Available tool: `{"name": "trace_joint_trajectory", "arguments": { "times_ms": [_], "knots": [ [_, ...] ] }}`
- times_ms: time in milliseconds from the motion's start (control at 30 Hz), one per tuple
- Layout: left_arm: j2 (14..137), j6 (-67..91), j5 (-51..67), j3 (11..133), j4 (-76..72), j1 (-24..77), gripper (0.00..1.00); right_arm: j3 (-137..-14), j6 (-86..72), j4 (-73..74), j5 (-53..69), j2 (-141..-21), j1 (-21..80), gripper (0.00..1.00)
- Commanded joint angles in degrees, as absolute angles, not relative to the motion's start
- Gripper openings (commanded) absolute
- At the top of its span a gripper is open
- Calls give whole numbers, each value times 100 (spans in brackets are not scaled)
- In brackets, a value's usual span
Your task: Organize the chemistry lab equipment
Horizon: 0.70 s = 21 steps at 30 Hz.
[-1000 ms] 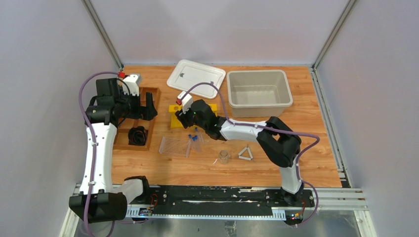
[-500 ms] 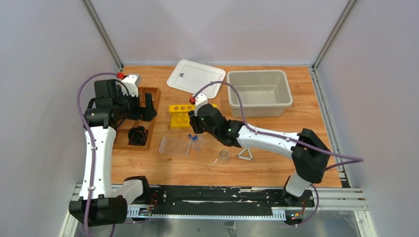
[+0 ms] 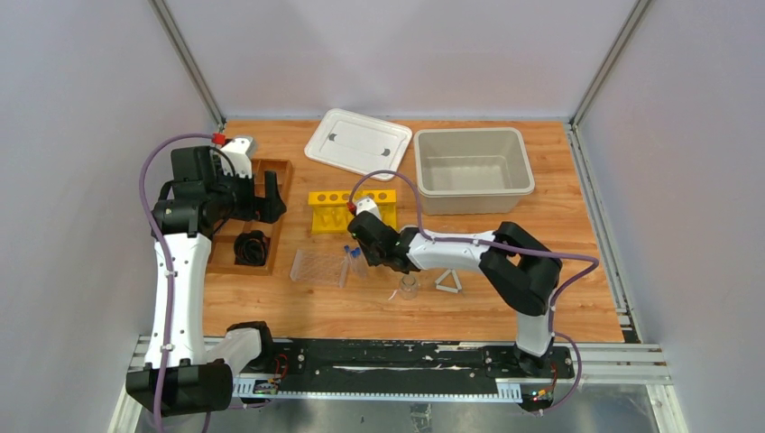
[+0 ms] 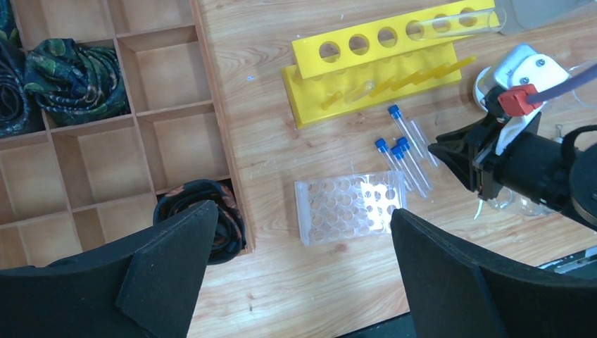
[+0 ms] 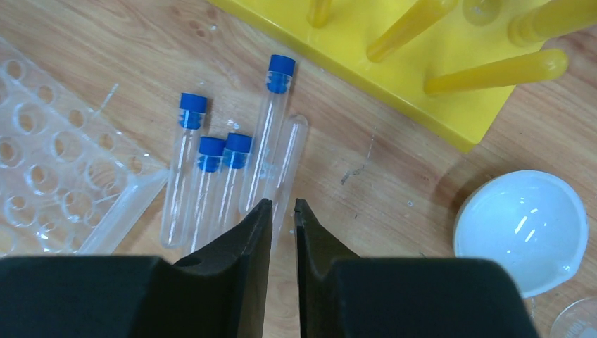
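No writing, label, brand, number or sign can be read anywhere: none on the tubes [image 5: 266,141], clear rack [image 4: 348,208], yellow rack [image 4: 308,65], or the lid [image 3: 358,142] and bin [image 3: 474,202] toward 12 o'clock.

Left gripper [image 4: 303,211] at bottom of frame, jaws spread wide above bench [image 4: 246,42]. Clear plastic rack [image 4: 350,208] lies flat on bench. Just beside its right end lie four blue-capped tubes [image 4: 401,158] and one uncapped tube [image 4: 424,141], close together. Yellow rack [image 4: 366,77] farther up. Right gripper [image 4: 442,149] reaches in from right, tips at uncapped tube; grip not clear here. At left, wooden divided tray [image 4: 169,84] with dark cloth rolls [image 4: 60,74] in some compartments.
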<state>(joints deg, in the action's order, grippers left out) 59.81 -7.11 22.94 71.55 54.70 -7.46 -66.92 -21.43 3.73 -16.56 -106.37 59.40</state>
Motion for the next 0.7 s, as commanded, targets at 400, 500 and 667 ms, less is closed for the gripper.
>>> {"name": "trace_joint_trajectory", "arguments": {
  "times_ms": [400, 500, 667],
  "knots": [
    [5943, -809, 2340, 7190, 5546, -804, 100, -6855, -2433, 326, -1707, -10981, 5696, 30],
    [5937, -817, 2344, 7185, 5546, -809, 100, -6851, -2502, 339, -1712, -11024, 5666, 33],
    [5920, -829, 2350, 7164, 5546, -808, 100, -6827, -2676, 343, -1559, -11143, 5605, 32]
  ]
}}
